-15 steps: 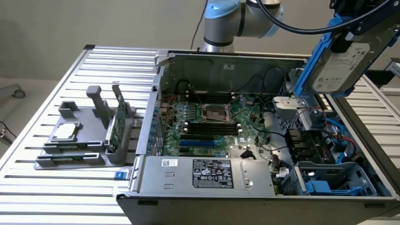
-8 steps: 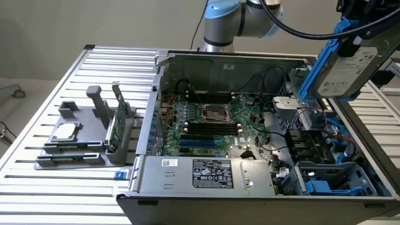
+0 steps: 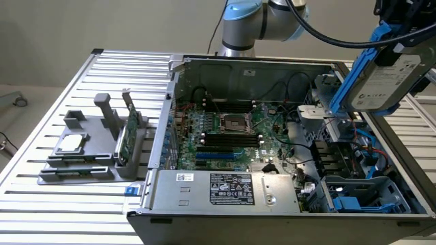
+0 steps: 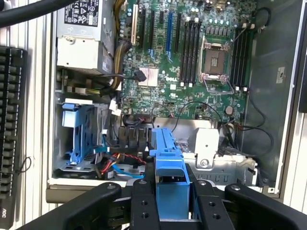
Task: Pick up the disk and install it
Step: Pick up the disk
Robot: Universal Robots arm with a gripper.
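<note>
At the near edge of the bench point(image 3: 68, 214) stands the open computer case point(image 3: 238, 232). Its power supply point(image 3: 225, 189) is nearest, with a blue drive cage point(image 3: 361, 196) in the case's near corner toward the exterior view's right. Further in lies the motherboard point(image 3: 232, 132). Beside the case, toward the exterior view's left, a grey holder point(image 3: 81, 163) rests on the bench with a small silver chip point(image 3: 71, 143) and an upright green card point(image 3: 127, 130). Beyond, above the case's far right side, hangs the disk point(image 3: 385, 81), tilted, label outward, touching nothing below. The claw point(image 4: 171, 191) is clamped on its blue carrier, with a black finger on each side in the wrist view. The pick-up looks done and the carry to the case is the step in hand; the disk is not yet installed. Seating it would call for squaring the carrier with a bay's guides, clear of the loose cables point(image 3: 354, 148) there.
</note>
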